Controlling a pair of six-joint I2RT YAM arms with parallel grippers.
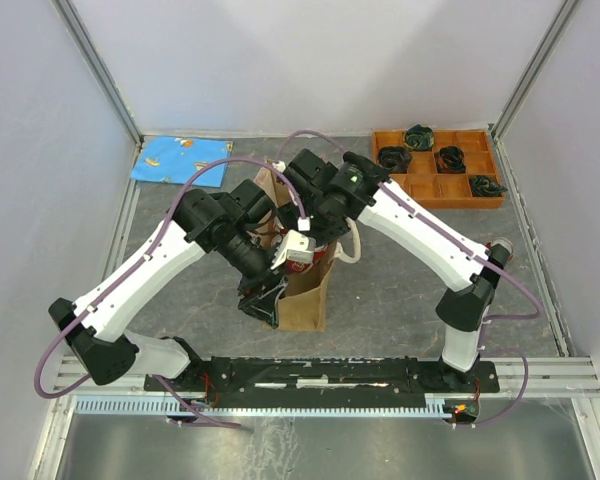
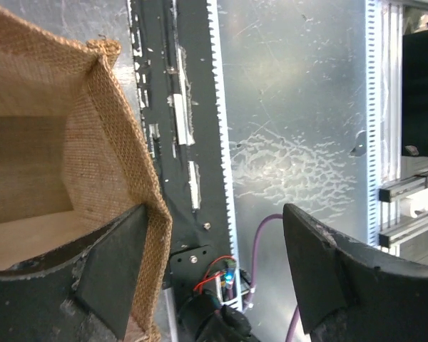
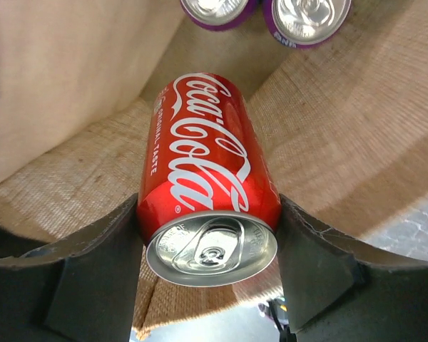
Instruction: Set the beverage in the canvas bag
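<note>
Coke cans x2, purple cans [image 3: 217, 8] [image 3: 308, 16] x2

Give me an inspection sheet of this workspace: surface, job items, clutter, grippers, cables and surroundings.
Surface: grey mottled table; no spills seen.
Job's things: canvas bag stands mid-table with its mouth open; red cola can is partway into the bag; two purple cans sit deeper inside.
Clutter: blue cloth at the far left; orange tray at the far right, holding black coiled items.
Grippers: right gripper is shut on the red cola can; left gripper is open, one finger inside the bag's rim, the other outside.
Cables: purple cable loops near the arm bases; no snag seen.
Surroundings: pale walls with metal frame posts.
</note>
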